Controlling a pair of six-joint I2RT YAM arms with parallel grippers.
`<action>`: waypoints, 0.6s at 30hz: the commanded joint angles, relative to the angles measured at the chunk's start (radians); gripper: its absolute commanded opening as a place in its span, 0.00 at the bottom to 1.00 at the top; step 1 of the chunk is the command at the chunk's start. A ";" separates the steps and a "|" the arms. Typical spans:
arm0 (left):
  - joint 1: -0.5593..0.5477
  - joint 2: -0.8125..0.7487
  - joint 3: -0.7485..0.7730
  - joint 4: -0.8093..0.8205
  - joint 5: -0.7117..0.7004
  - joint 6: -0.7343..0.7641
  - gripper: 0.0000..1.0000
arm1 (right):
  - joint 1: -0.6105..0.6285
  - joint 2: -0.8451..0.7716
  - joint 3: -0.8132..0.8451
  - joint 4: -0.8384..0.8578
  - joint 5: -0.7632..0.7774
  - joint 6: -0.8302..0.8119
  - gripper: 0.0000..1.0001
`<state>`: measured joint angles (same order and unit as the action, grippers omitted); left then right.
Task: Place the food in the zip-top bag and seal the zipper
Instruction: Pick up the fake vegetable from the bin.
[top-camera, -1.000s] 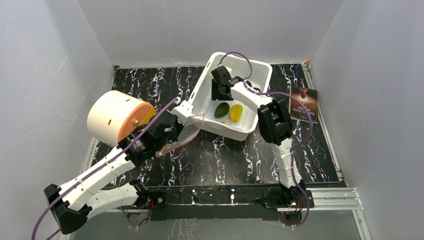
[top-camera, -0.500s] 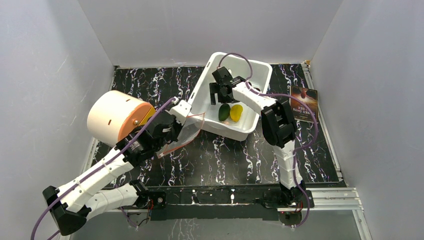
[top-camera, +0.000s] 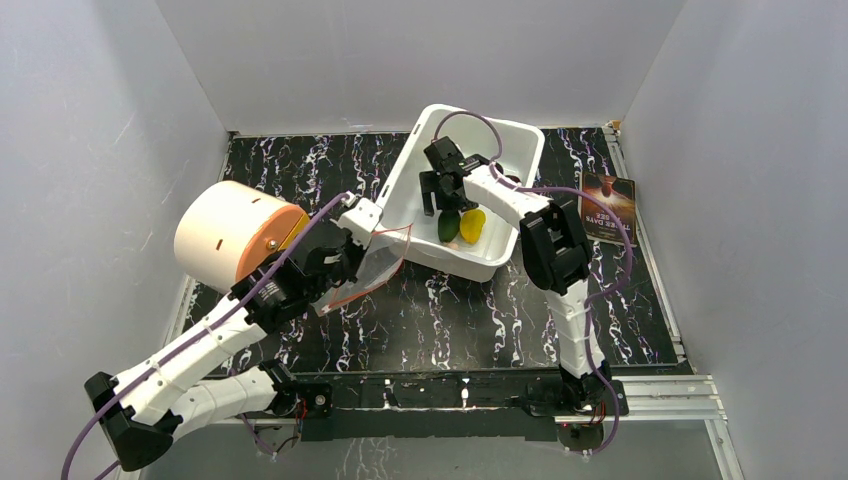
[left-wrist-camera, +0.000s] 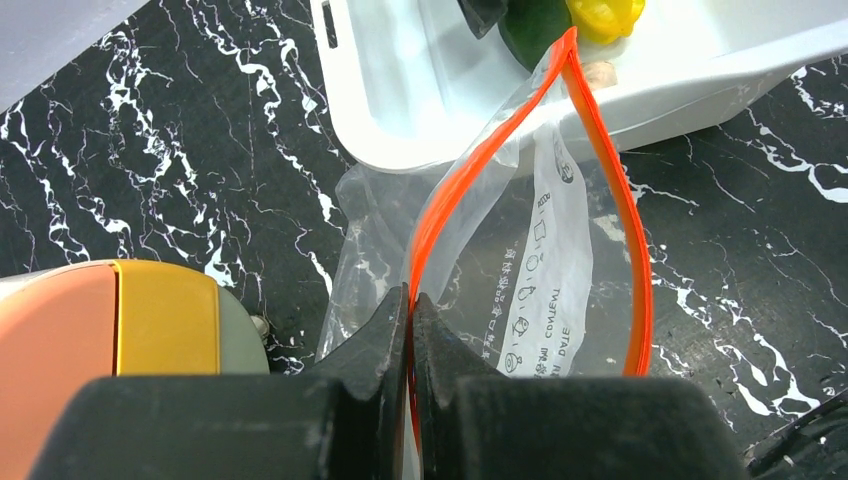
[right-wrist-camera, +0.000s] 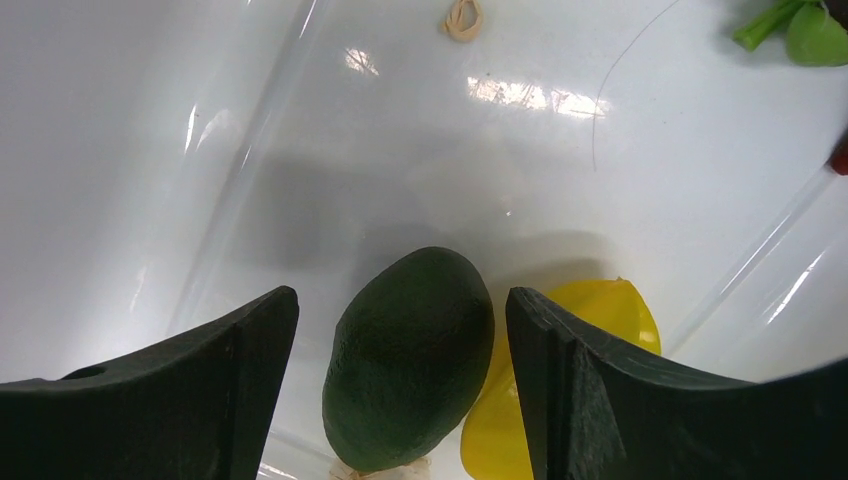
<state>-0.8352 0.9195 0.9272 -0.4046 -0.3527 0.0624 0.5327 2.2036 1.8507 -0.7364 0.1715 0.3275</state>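
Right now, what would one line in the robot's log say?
left gripper: shut on zip-top bag at zipper | right gripper: open over avocado in white tub | zipper: unsealed | bell pepper: beside avocado

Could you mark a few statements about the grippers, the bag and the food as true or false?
1. The left gripper pinches the bag's red-orange zipper strip. True.
2. The right gripper is shut on the avocado. False: its fingers stand open, one on either side of the avocado.
3. The avocado lies in the white tub beside the yellow bell pepper. True.
4. The bag is sealed. False: its mouth gapes open.
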 joint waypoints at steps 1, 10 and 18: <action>0.001 -0.015 0.054 0.023 0.012 -0.017 0.00 | 0.001 0.003 0.001 0.021 -0.016 -0.001 0.74; 0.001 0.012 0.056 0.027 0.030 -0.047 0.00 | 0.001 -0.020 0.002 0.011 -0.018 -0.001 0.52; 0.001 0.018 0.041 0.033 0.020 -0.063 0.00 | 0.001 -0.102 -0.005 0.010 0.018 0.009 0.39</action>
<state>-0.8352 0.9596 0.9520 -0.3973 -0.3359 0.0177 0.5327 2.2097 1.8488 -0.7395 0.1577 0.3279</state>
